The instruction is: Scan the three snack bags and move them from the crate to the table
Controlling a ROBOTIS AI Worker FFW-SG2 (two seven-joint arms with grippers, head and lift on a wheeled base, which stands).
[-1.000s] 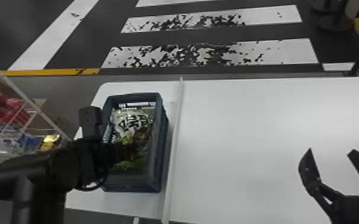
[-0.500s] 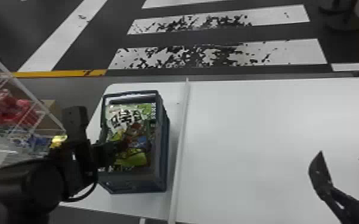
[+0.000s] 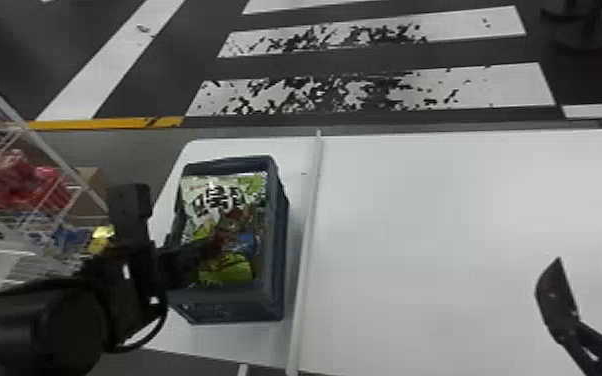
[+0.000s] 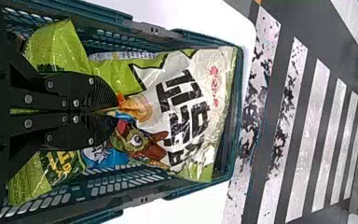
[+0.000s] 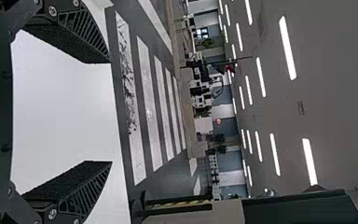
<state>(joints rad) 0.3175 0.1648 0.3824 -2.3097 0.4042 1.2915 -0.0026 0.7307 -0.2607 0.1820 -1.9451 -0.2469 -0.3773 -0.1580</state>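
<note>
Table | left end effector pointing into crate, pinching bag | right end effector agape

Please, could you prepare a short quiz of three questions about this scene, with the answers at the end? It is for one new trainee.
1. On what is the left hand shut?
A) The wire rack
B) A snack bag in the crate
C) A floor stripe

2. True or false: the fingers of the right hand stand apart.

3. Fill in the word: in the head view, the crate stands to the ____ of the long thin strip on the table.

Key: 1. B; 2. True; 3. left
</note>
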